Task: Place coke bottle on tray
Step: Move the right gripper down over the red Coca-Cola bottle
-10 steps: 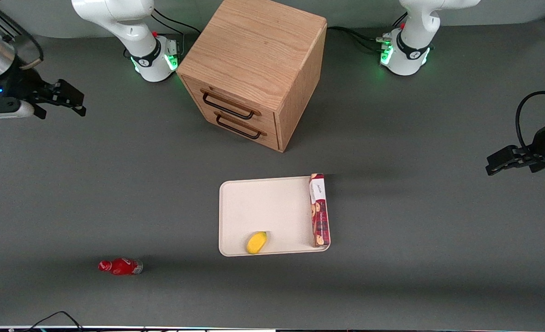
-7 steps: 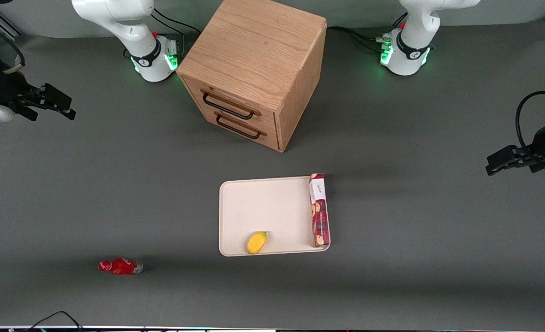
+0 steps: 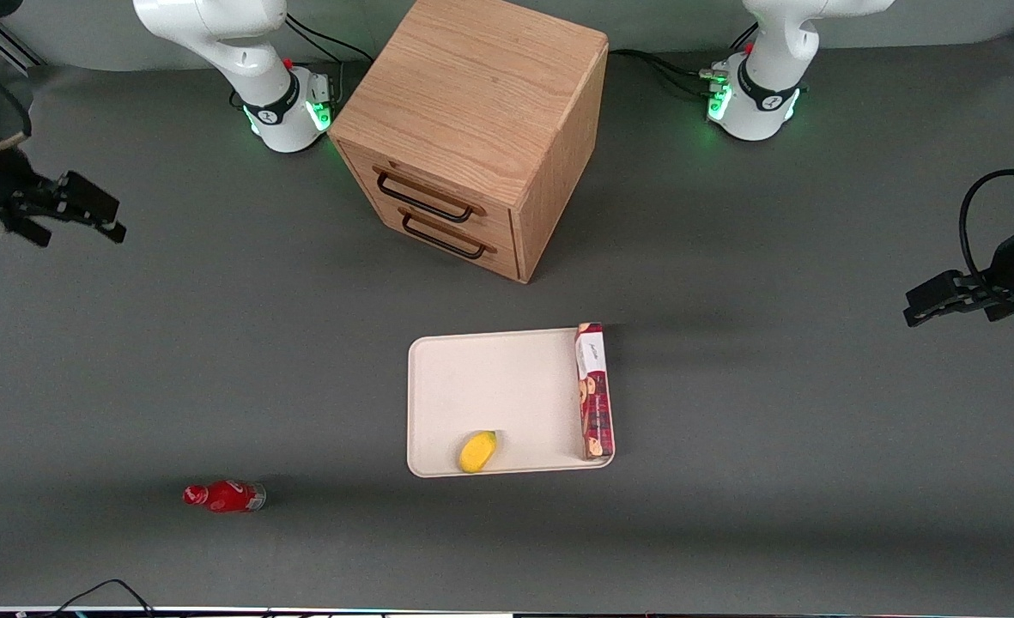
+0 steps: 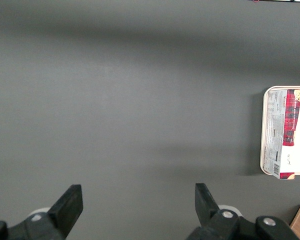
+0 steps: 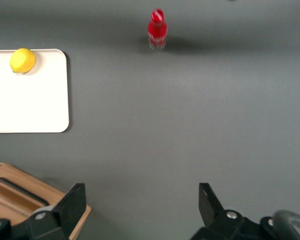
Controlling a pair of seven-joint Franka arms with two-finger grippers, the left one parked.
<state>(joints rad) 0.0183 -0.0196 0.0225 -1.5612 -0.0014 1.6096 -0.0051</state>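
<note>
Grey table [image 3: 215, 343] (front view): coke bottle [image 3: 224, 496] stands upright; wrist view shows gripper [image 5: 140, 207] spread wide.

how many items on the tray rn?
2. A lemon at the tray's front-camera edge, and a biscuit box along its parked-arm edge. The coke bottle stands on the table; the gripper is open, far off.
</note>
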